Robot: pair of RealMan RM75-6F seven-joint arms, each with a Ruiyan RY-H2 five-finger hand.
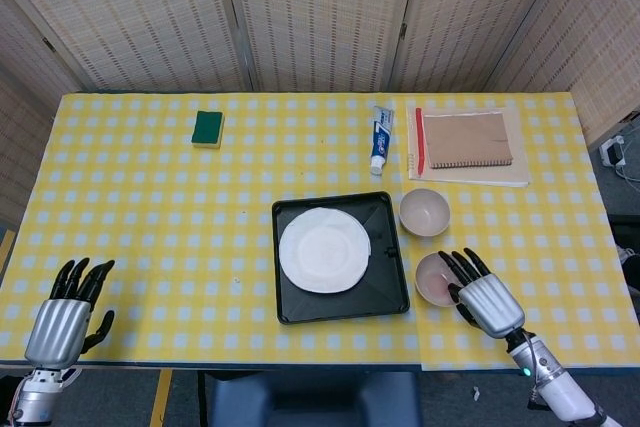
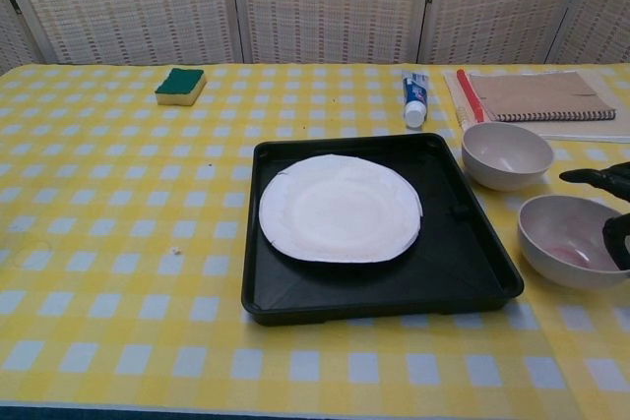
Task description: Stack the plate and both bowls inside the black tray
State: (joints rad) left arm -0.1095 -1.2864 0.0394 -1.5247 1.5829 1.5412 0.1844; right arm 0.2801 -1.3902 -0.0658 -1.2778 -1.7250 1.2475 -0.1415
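Note:
The white plate (image 1: 324,249) lies inside the black tray (image 1: 340,313) at the table's front centre. A beige bowl (image 1: 424,212) stands upright just right of the tray's far corner. A second bowl (image 1: 434,277) with a pinkish inside sits right of the tray, nearer the front. My right hand (image 1: 487,299) grips this bowl's right rim; in the chest view its dark fingers (image 2: 602,178) reach over the bowl (image 2: 566,238) at the frame's right edge. My left hand (image 1: 60,319) hovers at the table's front left corner, fingers apart, holding nothing.
A green sponge (image 1: 208,128) lies at the back left. A toothpaste tube (image 1: 380,139) and a spiral notebook (image 1: 468,141) with a red pen (image 1: 419,139) sit at the back right, behind the beige bowl. Woven screens stand behind the table.

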